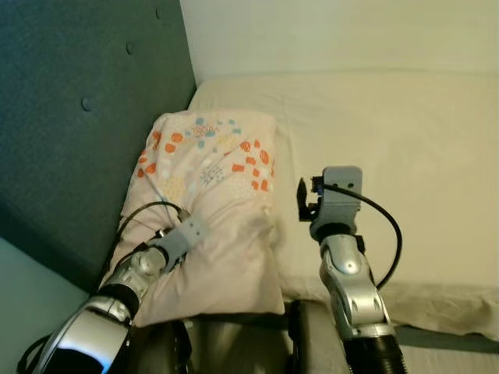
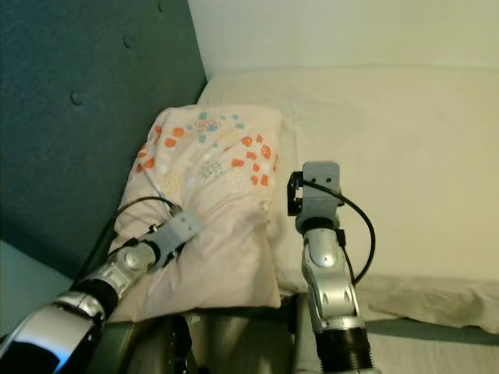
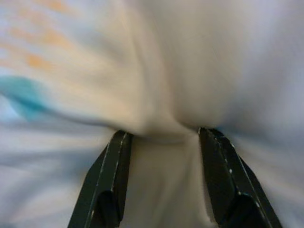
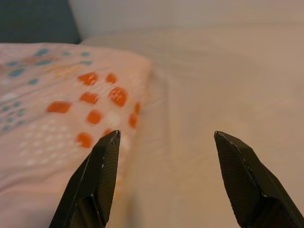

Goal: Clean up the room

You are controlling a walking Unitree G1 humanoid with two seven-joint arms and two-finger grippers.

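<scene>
The pillow (image 1: 207, 210) lies at the head of the bed (image 1: 405, 156), at about 10 o'clock in the head views, its left edge close against the dark teal padded headboard (image 1: 78, 117). That is where a pillow belongs, so the work in hand is probably squaring or plumping it rather than carrying it off.

The left tool (image 3: 164, 142) is pressed into the pillow's near end, at about 7 o'clock. In its wrist view the two black fingers (image 3: 111, 180) stand apart with a bulge of cloth pushed up between them; the close view is soft with blur, so it seems spread and pushing in rather than pinching, and I would not call it a firm grip.

The right tool (image 4: 164, 156) hovers over the sheet just beside the pillow's right edge, near the centre, fingers wide apart and holding nothing, well placed to take that side.

The pillow is plump, soft and rumpled, pale pink cotton-like cloth printed with orange, blue and cream dabs toward 12 o'clock. The bed sheet is plain cream, smooth with faint creases. The headboard is matte fabric with button tufts
</scene>
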